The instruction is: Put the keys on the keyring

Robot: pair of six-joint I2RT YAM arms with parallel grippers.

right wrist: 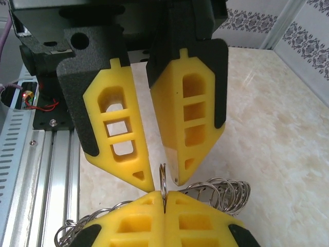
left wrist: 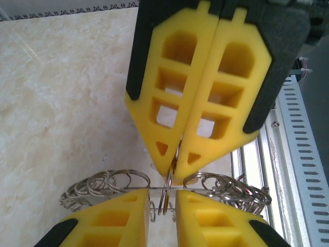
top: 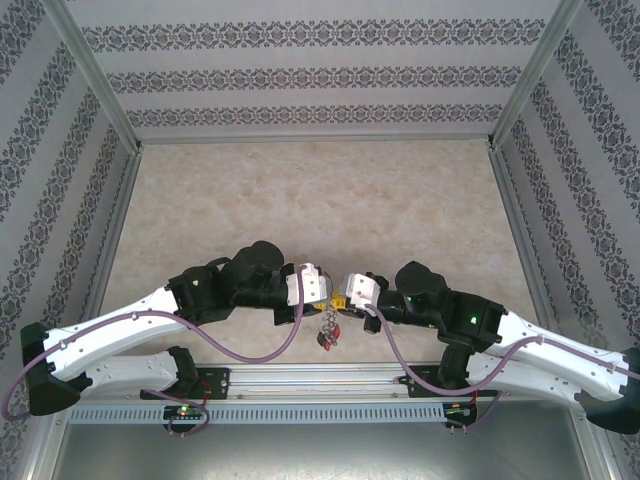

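One silvery scalloped keyring point(right wrist: 163, 188); pinched upright in the right claw.

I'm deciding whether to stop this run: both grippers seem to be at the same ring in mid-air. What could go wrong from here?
1. The keyring is held edge-on between the right gripper tips, a thin hold; it may twist or slip out.
2. The left gripper and right fingertips nearly touch, so any pull could make them collide or bend the ring.
3. The keys dangle over the table's near edge by the rail; a drop could land there.
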